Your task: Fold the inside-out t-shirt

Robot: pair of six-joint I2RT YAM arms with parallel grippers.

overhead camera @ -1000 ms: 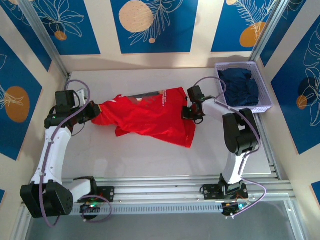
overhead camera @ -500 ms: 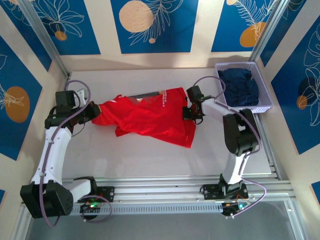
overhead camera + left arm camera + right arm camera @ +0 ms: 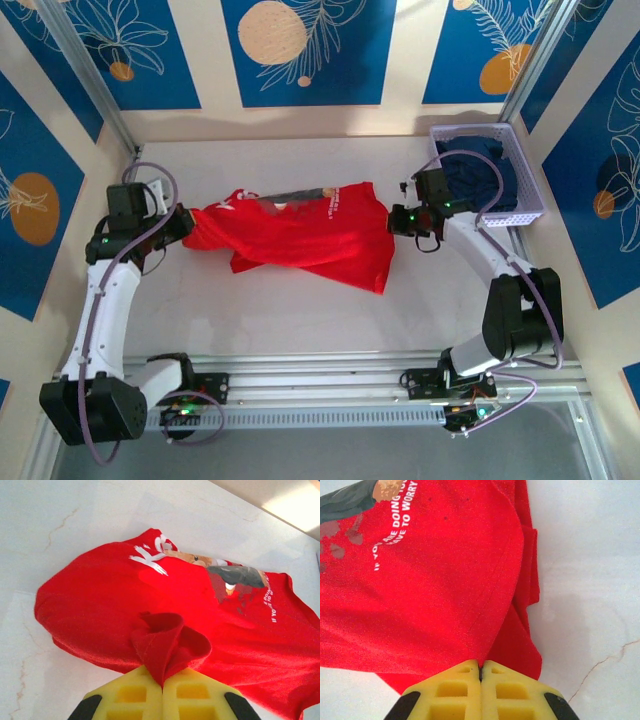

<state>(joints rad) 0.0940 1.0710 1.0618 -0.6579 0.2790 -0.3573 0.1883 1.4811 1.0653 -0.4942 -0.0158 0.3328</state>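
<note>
- The t-shirt (image 3: 300,235) lies on the counter (image 3: 300,330) as a long, rumpled red shape, spread sideways between the two arms near the middle of the surface.
- The bear picture and white lettering face up and read clearly in the wrist views, so the printed side appears to be outward; I judge the turning-out part to be largely done.
- No neat fold is visible yet: the near edge is bunched and doubled over unevenly, and the outline is far from a tidy rectangle. Flattening and the real folds are left to do.
- The left gripper (image 3: 162,680) is closed, its yellow pads pinching a gathered tuft of red cloth at the shirt's left end; the rest of the garment runs away from it toward the right.
- The right gripper (image 3: 481,667) is also closed, pinching the cloth edge at the shirt's right end, with the lettering just beyond its pads.
- The shirt hangs slightly taut between both grips, well apart from the basket (image 3: 530,215) holding a dark garment.
</note>
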